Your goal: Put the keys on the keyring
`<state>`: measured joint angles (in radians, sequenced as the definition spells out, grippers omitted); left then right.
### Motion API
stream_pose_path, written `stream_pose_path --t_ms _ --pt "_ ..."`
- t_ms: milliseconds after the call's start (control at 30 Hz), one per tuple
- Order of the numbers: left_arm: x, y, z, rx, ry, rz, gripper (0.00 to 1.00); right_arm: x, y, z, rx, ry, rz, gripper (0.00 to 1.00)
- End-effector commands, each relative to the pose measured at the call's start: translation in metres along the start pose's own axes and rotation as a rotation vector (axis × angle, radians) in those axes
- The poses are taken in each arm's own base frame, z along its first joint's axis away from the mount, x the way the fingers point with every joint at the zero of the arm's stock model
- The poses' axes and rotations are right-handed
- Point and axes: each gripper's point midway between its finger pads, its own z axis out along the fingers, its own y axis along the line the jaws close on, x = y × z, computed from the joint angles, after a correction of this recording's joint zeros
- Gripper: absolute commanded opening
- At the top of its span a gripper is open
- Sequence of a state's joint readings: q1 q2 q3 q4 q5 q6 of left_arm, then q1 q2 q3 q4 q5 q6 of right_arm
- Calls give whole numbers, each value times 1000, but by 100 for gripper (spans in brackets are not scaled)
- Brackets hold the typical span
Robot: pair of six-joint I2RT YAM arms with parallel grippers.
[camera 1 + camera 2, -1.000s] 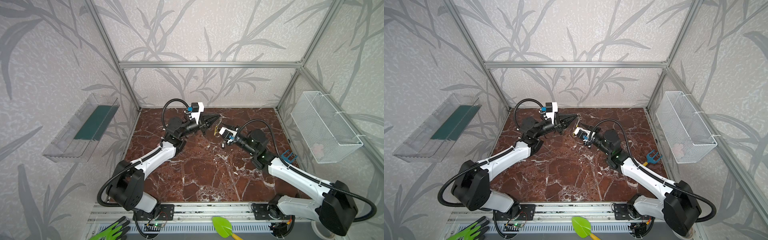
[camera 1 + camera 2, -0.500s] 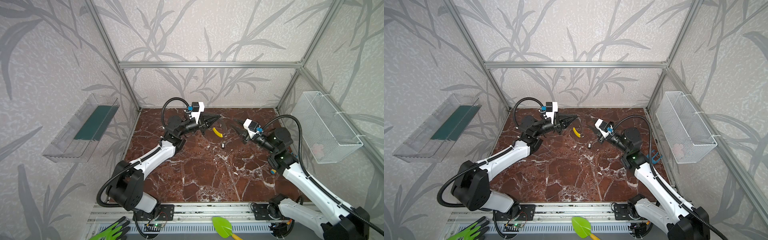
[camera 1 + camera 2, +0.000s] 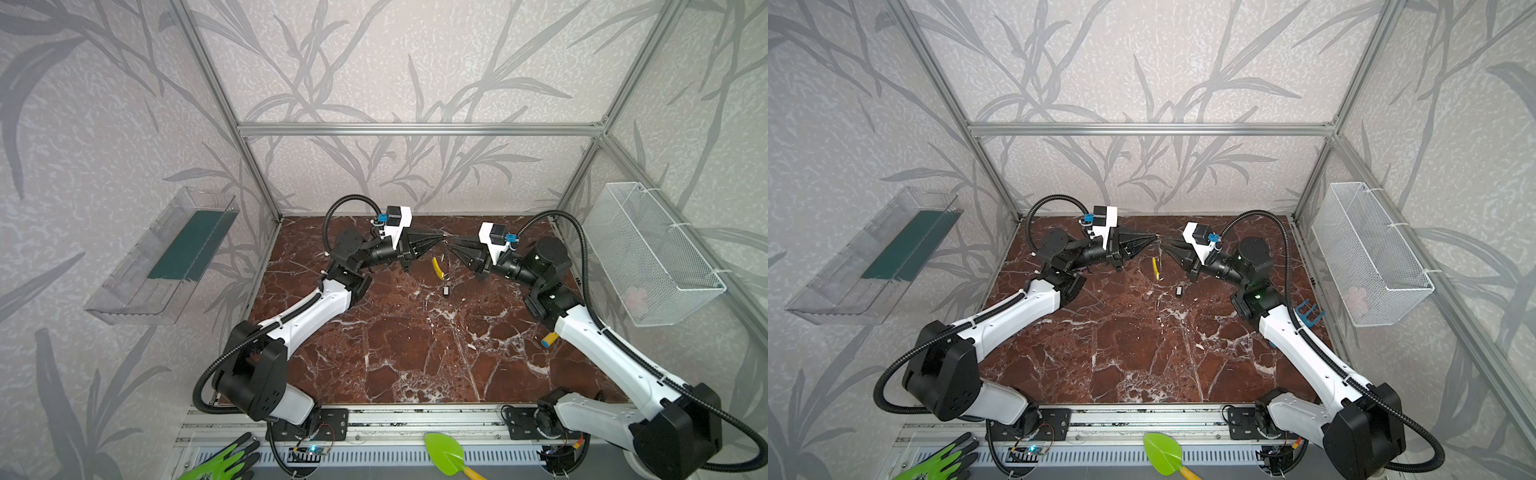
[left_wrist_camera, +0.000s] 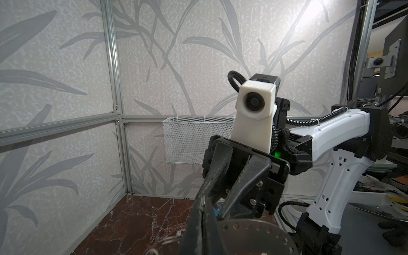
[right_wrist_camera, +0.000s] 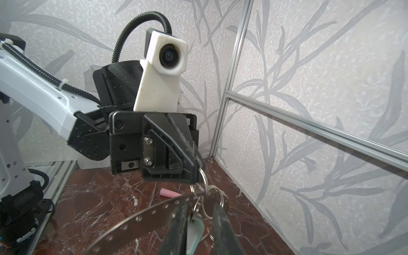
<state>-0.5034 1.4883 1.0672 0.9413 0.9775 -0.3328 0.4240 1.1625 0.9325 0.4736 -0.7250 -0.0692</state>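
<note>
right fingers [image 5: 221,229]: narrowly parted, clamping nothing, tips facing the left fingers.
keys [image 5: 195,229]: pale teal tag hangs between the right fingers, long axis along them.
keyring [image 5: 141,217]: perforated grey hoop just under both fingertips, with the yellow sleeve [image 3: 436,268] on the arc away from them.
left fingers [image 5: 194,163]: closed, pinching the keys' small split ring.

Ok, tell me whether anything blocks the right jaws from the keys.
Nothing visible does. In the right wrist view the keys hang between the parted jaws of the right gripper. The keyring passes close beside them, and the left gripper, shut, pinches a small ring next to the bunch.
</note>
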Motion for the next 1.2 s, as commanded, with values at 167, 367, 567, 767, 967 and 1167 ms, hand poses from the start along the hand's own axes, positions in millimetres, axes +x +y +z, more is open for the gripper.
stream_pose_path --t_ms 167,367,567,767,967,1167 --pt "-12 -7 3 48 -6 51 0 -18 3 4 -47 -51 22 21" --pt "-8 -8 4 56 6 52 0 -22 4 5 -61 -66 32 15" --pt "-1 -9 4 62 28 62 0 -22 5 4 -66 -65 37 2" --pt "17 -4 0 27 109 94 9 -3 6 3 -59 46 65 0" --pt "47 7 -16 -80 362 216 31 31 4 -8 -15 279 95 0" --pt "62 6 -25 -104 528 327 38 56 11 -12 -13 459 51 0"
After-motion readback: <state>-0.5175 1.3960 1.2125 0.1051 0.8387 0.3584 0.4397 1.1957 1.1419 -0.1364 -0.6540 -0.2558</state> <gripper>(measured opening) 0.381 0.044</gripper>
